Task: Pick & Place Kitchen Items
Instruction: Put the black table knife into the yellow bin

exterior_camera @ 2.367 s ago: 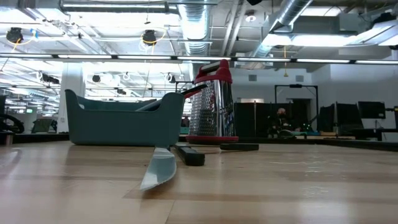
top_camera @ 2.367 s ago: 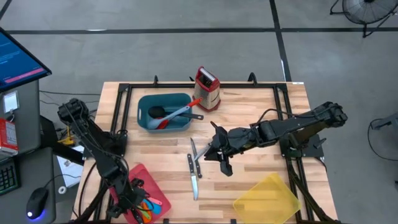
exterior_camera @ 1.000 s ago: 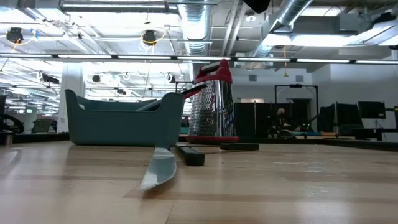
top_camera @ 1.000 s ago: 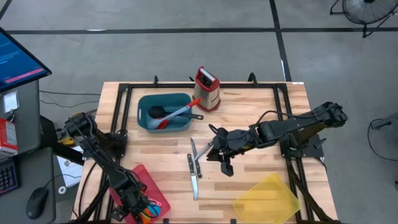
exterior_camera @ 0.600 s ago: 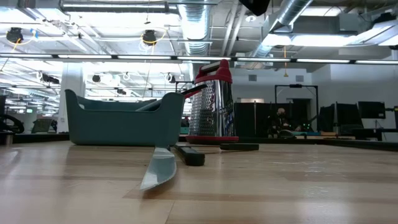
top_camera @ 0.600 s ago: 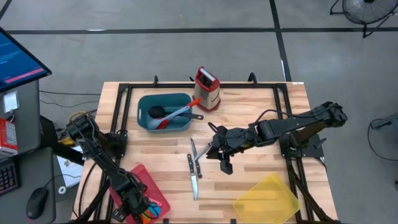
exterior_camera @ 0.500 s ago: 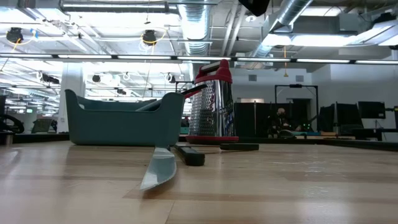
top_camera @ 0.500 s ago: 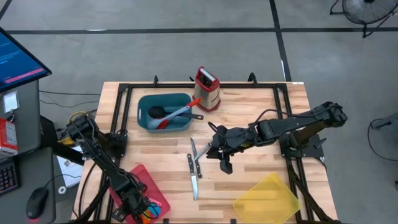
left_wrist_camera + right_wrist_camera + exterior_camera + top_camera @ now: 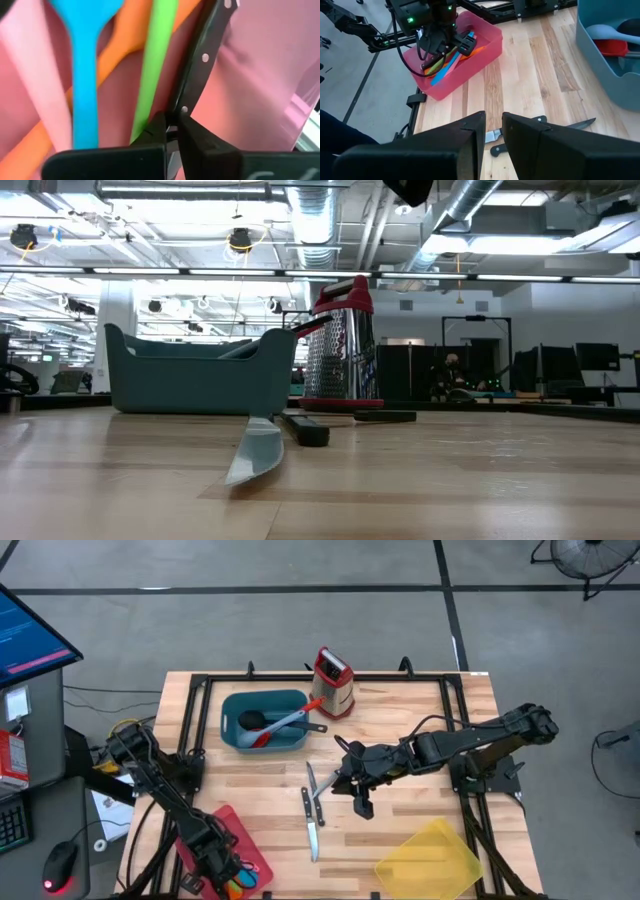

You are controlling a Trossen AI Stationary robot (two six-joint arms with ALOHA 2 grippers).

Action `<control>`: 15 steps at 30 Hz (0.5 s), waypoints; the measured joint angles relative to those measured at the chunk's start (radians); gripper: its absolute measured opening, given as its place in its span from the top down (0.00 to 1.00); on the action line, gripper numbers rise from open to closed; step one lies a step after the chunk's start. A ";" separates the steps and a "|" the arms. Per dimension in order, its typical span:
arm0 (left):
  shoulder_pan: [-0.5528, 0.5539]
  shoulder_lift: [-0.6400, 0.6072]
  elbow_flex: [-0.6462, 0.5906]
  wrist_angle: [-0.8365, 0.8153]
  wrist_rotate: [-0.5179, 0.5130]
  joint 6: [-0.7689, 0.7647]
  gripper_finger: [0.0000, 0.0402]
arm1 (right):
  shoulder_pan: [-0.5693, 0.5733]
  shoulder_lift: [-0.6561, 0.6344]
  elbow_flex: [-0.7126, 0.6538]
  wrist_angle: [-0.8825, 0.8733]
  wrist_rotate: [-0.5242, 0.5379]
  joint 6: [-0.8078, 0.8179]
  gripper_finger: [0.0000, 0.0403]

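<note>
Three black-handled steel knives lie loose on the wooden slatted table, just beside each other near the middle, two with their long axes running roughly twelve to six in the high view. The right gripper hovers at about three o'clock from them, close by, its fingers only narrowly parted and holding nothing; in its wrist view the knives' handles show just past the fingertips. So the right arm is much the nearer, and a short move toward nine o'clock would put it over the handles, with bare wood around them and the yellow plastic tray well apart at five o'clock. The left gripper sits down in the pink-red plastic tray at the table's seven o'clock corner, shut; its wrist view shows the fingers pinched at the end of a black riveted knife handle, but closed too far to have it between them. Beside that handle lie a green plastic utensil, a blue one and an orange one. The tray wall is close, so lifting straight up looks like the freest way out. A teal plastic bin at eleven o'clock holds a black ladle and spoons.
</note>
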 joint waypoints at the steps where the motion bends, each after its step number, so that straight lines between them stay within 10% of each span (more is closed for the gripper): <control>1: 0.001 -0.002 0.000 -0.001 0.003 -0.010 0.99 | 0.000 0.000 0.000 0.000 0.000 0.000 0.82; 15: 0.015 -0.167 -0.006 -0.194 -0.100 -0.085 1.00 | 0.000 0.000 0.000 0.000 0.000 0.000 0.82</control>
